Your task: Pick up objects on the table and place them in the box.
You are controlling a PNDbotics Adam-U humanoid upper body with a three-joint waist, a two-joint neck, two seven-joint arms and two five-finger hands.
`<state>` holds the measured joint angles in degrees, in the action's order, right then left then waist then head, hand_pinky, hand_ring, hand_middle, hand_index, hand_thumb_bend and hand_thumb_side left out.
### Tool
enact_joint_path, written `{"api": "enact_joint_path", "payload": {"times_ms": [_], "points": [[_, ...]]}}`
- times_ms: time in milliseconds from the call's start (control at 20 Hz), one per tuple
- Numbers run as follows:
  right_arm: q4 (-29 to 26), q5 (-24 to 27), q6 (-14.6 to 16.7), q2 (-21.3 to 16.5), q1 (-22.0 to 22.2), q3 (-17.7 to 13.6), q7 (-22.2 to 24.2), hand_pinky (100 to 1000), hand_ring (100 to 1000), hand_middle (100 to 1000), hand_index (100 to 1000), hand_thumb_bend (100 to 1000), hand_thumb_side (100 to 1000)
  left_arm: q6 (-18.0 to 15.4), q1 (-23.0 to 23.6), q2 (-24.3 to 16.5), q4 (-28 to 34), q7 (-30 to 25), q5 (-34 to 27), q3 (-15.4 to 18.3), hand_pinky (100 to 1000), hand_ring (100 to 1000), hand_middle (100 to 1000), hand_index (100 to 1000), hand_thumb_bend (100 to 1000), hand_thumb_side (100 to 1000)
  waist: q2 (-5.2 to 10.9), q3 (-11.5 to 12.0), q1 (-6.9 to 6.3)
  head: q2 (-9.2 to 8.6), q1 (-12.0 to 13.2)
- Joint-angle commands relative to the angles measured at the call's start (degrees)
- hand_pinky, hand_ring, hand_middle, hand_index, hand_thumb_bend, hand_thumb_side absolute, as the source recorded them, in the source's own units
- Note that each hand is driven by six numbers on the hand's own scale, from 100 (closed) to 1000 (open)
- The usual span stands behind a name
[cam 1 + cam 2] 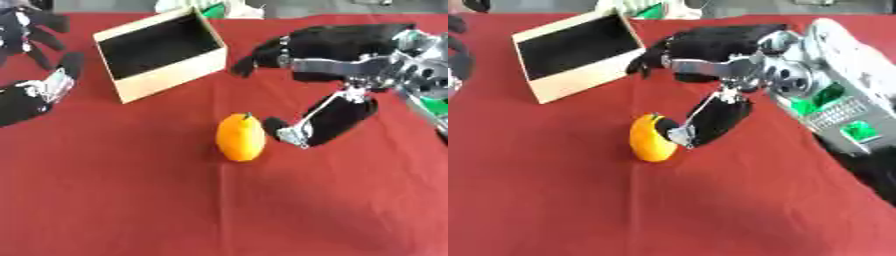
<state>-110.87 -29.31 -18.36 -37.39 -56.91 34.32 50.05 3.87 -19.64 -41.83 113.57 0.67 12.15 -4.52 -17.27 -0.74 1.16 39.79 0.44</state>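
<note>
An orange fruit (241, 137) with a small dark stem stands on the red tablecloth near the middle. My right hand (328, 70) reaches in from the right, open: its thumb (317, 122) points down just right of the fruit, close to its side, while the fingers (262, 52) stretch left above it toward the box. The wooden box (162, 52), open on top with a dark inside, stands at the back left of the fruit. My left hand (31, 92) rests open at the left edge.
The red cloth (219, 210) covers the table in front of the fruit. White and green things (210, 9) lie behind the box at the far edge. My right forearm (833, 95), silver with green parts, crosses the right side.
</note>
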Motion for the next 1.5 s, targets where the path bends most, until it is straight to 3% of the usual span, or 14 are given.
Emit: {"api": "enact_joint_path", "payload": {"times_ms": [50, 800, 1250, 1500], "points": [[0.9, -0.5, -0.6, -1.5, -0.6, -0.1, 1.3, 945, 953, 865, 989, 181, 264, 0.0, -0.6, -0.8, 1.0, 0.3, 0.1, 1.1, 476, 637, 684, 803, 318, 610, 1.13, -0.1, -0.23, 0.51, 0.1], [13.8, -4.7, 3.4, 3.5, -0.5, 3.2, -1.4, 942, 955, 859, 992, 168, 287, 0.0, -0.7, 0.1, 1.0, 0.3, -0.1, 1.2, 473, 632, 677, 799, 321, 617, -0.60, 0.7, -0.34, -0.30, -1.0], [17.0, -5.4, 5.2, 5.9, 0.3, 4.3, -1.8, 937, 946, 845, 977, 169, 287, 0.0, -0.8, 0.7, 1.0, 0.2, -0.1, 1.3, 472, 631, 675, 796, 318, 620, -0.78, 1.0, -0.51, -0.45, -1.2], [20.9, -8.2, 6.4, 7.4, 0.9, 5.0, -2.7, 915, 885, 723, 889, 134, 276, 0.0, -0.8, 0.9, 1.0, 0.1, -0.1, 1.3, 471, 629, 672, 794, 317, 621, -0.81, 1.2, -0.56, -0.45, -1.3]]}}
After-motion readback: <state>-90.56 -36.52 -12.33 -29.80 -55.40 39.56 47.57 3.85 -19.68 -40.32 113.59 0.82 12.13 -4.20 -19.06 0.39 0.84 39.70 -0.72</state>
